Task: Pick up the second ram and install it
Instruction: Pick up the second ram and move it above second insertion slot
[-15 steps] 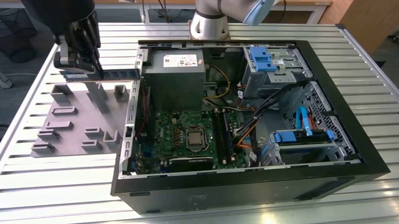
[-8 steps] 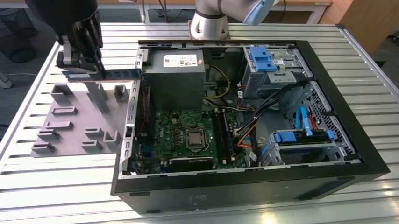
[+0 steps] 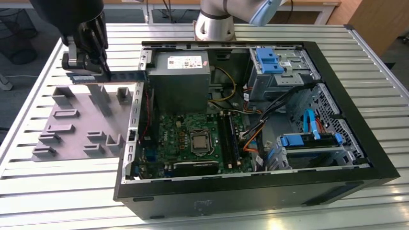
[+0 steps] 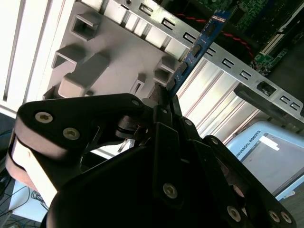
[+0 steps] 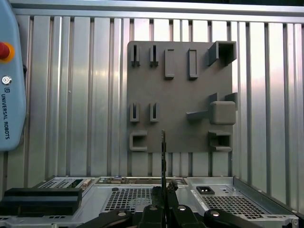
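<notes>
I hold the second ram, a long thin blue-green stick w/ black chips. My black gripper is pinched tight near the middle of it. One end sticks out sideways toward the big black open PC case.

The stick is up in the air, over the flat grey plastic fixture w/ little blocks. That fixture lies on the silver slatted metal table. The stick's free end is just beside the case's thin metal side wall. In the second wrist view the ram pokes out from my gripper on a slant over that wall. In the first wrist view the ram is edge-on, like a thin line.

The square green motherboard lies inside the case. Its long black ram slots are well apart from the stick.

What could go wrong, I think:
- I grip only near the middle, so the stick could tip or slip if it bumps sth.
- The free end is close to the metal wall & could knock there.
- The yellow wires lie near the slots, so the stick could snag.
- If it goes in crooked, it won't sit right & could bend
</notes>
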